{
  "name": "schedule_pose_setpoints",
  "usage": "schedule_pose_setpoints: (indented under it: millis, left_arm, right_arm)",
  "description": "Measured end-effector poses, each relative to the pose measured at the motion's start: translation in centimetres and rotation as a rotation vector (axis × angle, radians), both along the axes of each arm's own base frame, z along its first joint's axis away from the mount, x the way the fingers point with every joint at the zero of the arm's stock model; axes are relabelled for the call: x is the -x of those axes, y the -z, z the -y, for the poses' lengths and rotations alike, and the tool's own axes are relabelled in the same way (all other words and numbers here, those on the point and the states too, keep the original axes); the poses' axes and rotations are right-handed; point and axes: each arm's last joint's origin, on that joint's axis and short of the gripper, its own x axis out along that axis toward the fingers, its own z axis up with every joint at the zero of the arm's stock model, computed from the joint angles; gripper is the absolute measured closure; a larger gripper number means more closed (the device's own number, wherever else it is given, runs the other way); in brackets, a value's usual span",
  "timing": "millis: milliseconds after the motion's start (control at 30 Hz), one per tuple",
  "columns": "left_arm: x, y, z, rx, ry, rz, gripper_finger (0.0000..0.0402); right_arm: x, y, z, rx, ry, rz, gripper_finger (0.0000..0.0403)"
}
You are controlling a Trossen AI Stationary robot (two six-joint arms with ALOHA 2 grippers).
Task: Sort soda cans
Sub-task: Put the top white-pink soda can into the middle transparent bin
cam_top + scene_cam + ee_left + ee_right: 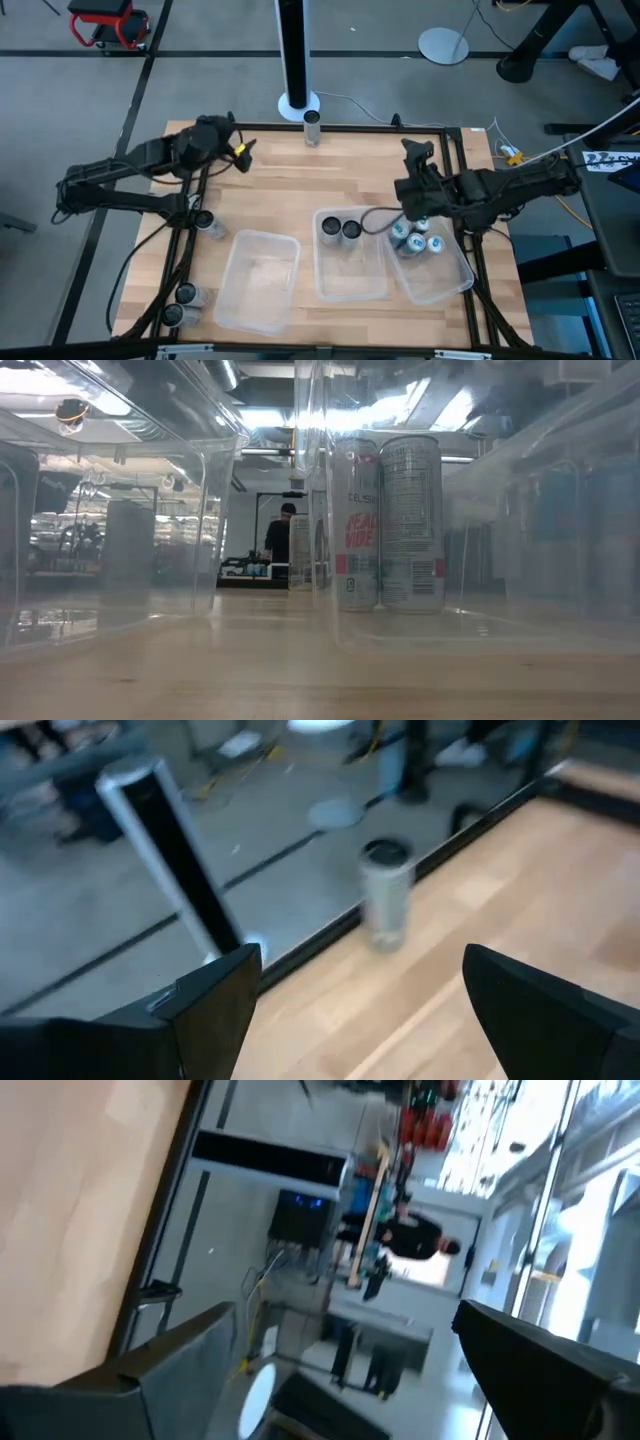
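Three clear bins stand in a row near the table's front. The left bin holds nothing. Two dark-topped soda cans stand upright in the middle bin. Several silver-topped blue-white cans stand in the right bin. A single can stands upright at the far edge. Three more cans sit by the left edge. My left gripper hovers open at the far left, pointing toward the far-edge can. My right gripper hovers open beyond the right bin.
A black post on a white base stands just beyond the far edge. Black frame rails run along the table's edges. Bare wood lies between the bins and the far edge. A person shows far off in the room.
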Motion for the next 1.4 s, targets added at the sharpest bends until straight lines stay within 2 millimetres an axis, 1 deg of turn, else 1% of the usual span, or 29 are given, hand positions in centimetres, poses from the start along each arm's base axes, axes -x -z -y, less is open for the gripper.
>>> schedule_pose_setpoints:
  millis: [67,167,300,367,433,533,600,733,833,967,1133,1267,1400]
  left_arm:
    - [0.1,0.1,-0.5,0.061,-0.029,-0.047,0.0068]
    - [-0.1,0.1,-0.6,0.219,0.028,-0.107,0.0068]
    - [-0.4,-0.7,0.0,0.366,0.056,-0.204,0.0068]
    - [-0.1,-0.9,0.5,0.423,0.031,-0.271,0.0068]
    - [0.4,-0.8,1.3,0.479,0.000,-0.336,0.0068]
    - [1.2,-0.6,2.5,0.542,-0.032,-0.412,0.0068]
    - [1.7,-0.5,3.3,0.603,-0.033,-0.453,0.0068]
    - [2.1,-0.6,4.8,0.689,0.051,-0.423,0.0068]
    - [2.2,-0.5,5.6,0.717,0.058,-0.411,0.0068]
    - [2.4,0.0,6.8,0.733,0.082,-0.417,0.0068]
    - [2.5,1.5,8.1,0.736,0.106,-0.482,0.0068]
    - [2.6,3.0,9.0,0.773,0.107,-0.545,0.0068]
    - [3.0,4.4,9.8,0.820,0.093,-0.602,0.0068]
  right_arm:
    - [-0.4,0.7,0.8,0.000,0.036,0.000,0.0031]
    - [-0.9,2.0,1.9,0.021,0.085,-0.018,0.0031]
    - [-1.4,3.6,3.2,0.086,0.140,-0.068,0.0031]
    - [-1.4,4.3,3.5,0.093,0.153,-0.073,0.0031]
    - [-1.3,5.0,3.4,0.098,0.145,-0.096,0.0031]
    - [-1.1,5.9,2.3,0.097,0.102,-0.103,0.0031]
    - [-0.9,6.1,1.5,0.088,0.075,-0.082,0.0031]
    - [-0.7,6.0,-0.2,0.069,0.008,-0.019,0.0031]
    - [-0.6,6.0,-1.4,0.048,-0.032,0.030,0.0031]
    - [-0.4,6.8,-3.1,0.022,-0.085,0.070,0.0031]
    - [0.5,8.3,-4.7,-0.013,-0.133,0.131,0.0031]
    - [1.0,9.5,-5.9,-0.049,-0.175,0.189,0.0031]
    - [1.2,9.8,-6.9,-0.070,-0.221,0.222,0.0031]
